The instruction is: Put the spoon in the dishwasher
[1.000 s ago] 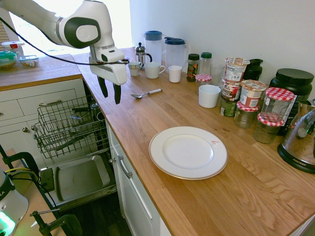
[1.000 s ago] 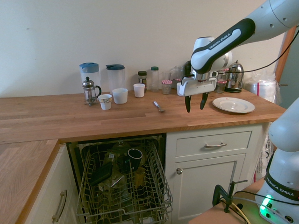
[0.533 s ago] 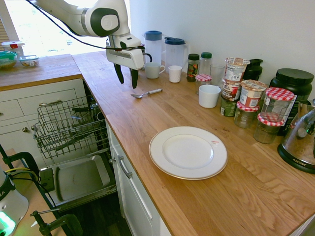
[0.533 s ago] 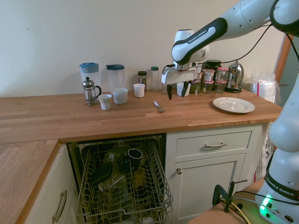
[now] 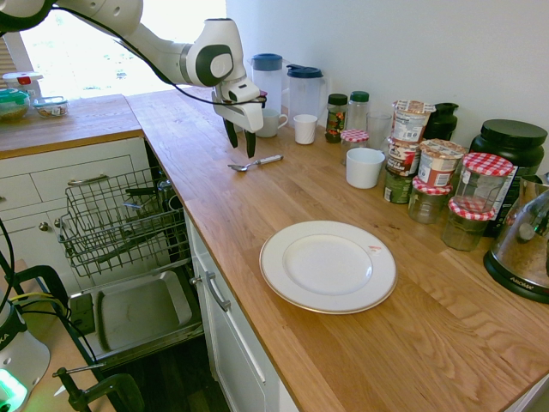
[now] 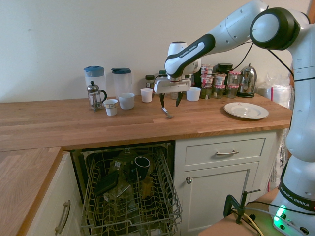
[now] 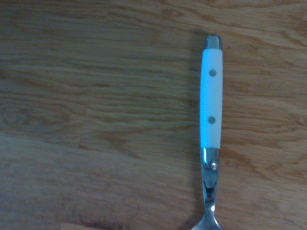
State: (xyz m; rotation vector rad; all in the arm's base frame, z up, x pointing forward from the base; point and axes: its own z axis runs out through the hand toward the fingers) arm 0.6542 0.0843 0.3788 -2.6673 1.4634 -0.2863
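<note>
The spoon lies flat on the wooden counter, its silver bowl toward the counter's front edge. In the wrist view its handle is white with two rivets. My gripper hangs open well above it, fingers pointing down and nothing between them. In the second exterior view the gripper stands over the spoon, one finger to each side. The dishwasher is open below the counter, with its wire rack pulled out and its grey door panel folded down.
Mugs, two jugs and a French press stand against the wall behind the spoon. A white cup, jars and a kettle line the back right. A white plate lies mid-counter. A dark mug sits in the rack.
The arm has swung along the counter, away from the plate, and come over the spoon. The gripper stayed open. The spoon has not moved.
</note>
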